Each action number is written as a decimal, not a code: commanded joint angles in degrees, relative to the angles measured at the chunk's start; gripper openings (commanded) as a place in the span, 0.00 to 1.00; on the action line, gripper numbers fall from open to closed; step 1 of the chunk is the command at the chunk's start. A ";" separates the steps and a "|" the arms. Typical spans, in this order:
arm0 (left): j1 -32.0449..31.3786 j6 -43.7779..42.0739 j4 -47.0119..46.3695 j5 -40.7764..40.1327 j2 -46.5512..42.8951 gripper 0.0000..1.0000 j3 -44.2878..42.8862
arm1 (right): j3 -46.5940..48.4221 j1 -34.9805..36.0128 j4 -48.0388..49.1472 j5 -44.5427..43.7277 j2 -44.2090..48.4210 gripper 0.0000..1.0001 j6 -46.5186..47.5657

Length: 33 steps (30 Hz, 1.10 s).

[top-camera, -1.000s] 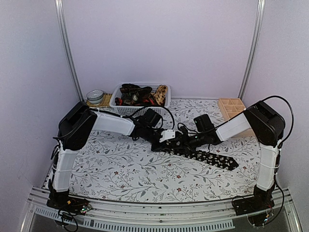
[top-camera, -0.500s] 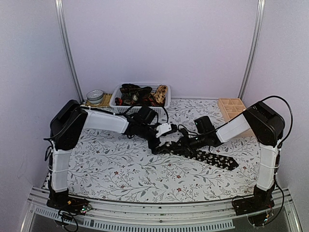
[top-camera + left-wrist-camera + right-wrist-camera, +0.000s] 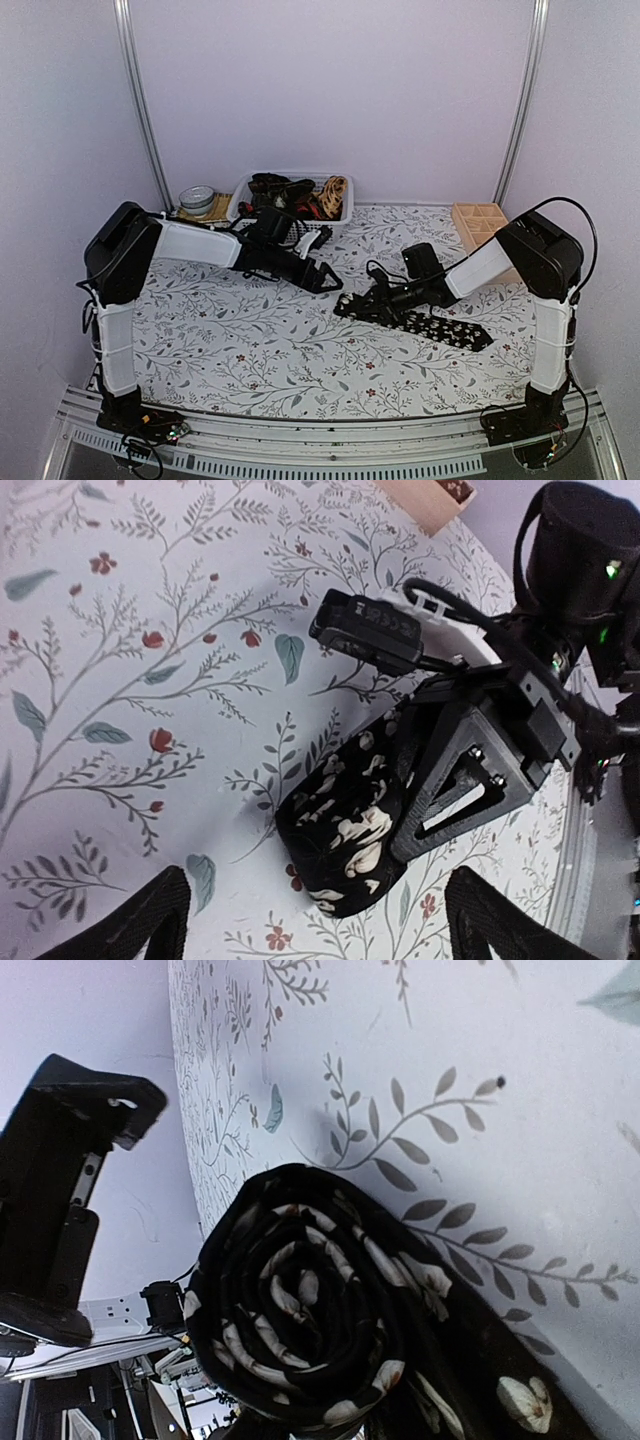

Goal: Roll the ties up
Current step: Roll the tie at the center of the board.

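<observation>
- Tie, black with pale flowers, lies on the flowered tablecloth right of the middle of the overhead view. Its flat part runs towards the lower right.
- Its left end is wound into a tight roll. The right wrist view shows the spiral of layers end on.
- Right gripper sits at that roll with its fingers narrow, and as far as I can see they are closed on it. In the left wrist view one black finger lies flat against the side of the roll.
- Left gripper is apart from the roll, left of it and a little higher in the overhead view. Its fingers stand wide with nothing between them.
- White basket stands at the upper middle against the back wall. It holds a heap of more ties, mostly dark with some red, and a tan one at its right end.
- Stack of round bowls stands just left of the basket. I cannot tell what is in it.
- Wooden box, divided into compartments, stands at the upper right of the cloth. I cannot tell what the compartments hold.
</observation>
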State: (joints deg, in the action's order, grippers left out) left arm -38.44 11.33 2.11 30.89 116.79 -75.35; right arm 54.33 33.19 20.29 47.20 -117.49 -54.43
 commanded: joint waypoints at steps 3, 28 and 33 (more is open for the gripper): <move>-0.29 15.40 -8.76 7.40 6.68 0.82 1.00 | -1.73 -0.13 3.56 2.59 -5.45 0.24 -5.35; -3.81 31.31 -11.09 8.02 9.31 0.61 3.87 | -1.69 -0.45 1.91 0.49 -6.08 0.23 -3.85; -4.24 36.07 -16.05 8.96 10.74 0.59 5.04 | -1.97 -0.48 2.00 0.27 -6.08 0.23 -3.60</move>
State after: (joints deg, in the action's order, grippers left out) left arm -41.04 42.35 -11.57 39.44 125.27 -72.31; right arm 53.98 32.82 25.19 50.02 -119.35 -59.07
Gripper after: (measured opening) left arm 0.602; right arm 0.234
